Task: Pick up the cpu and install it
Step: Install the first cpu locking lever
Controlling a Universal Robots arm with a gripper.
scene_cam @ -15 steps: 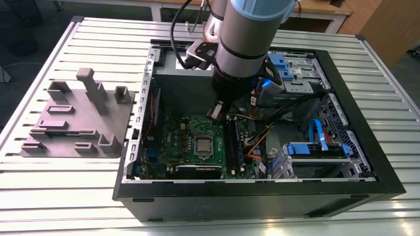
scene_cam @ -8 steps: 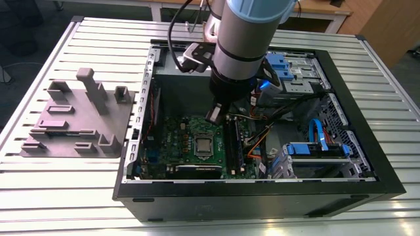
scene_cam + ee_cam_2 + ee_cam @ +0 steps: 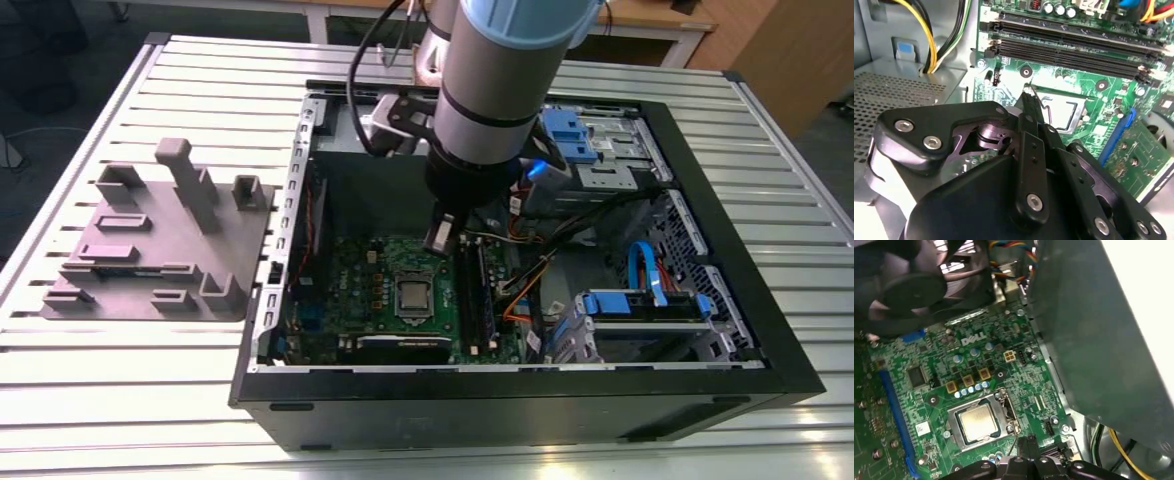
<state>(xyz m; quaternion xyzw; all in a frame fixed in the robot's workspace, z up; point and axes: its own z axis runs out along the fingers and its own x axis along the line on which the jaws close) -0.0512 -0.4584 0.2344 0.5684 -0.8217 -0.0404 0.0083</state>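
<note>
Above the green motherboard inside the open black computer case, the grey arm points straight down, its black gripper pinched shut and empty. One small square silvery cpu lies seated in the silver socket frame, just beside the fingertips; two long black memory slots run alongside.

Silvery cpu on green motherboard; black tool.

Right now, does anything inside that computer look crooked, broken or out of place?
Nothing stands out. The cpu lies flat and square in its socket on the motherboard, and the gripper hovers beside it, holding nothing.
</note>
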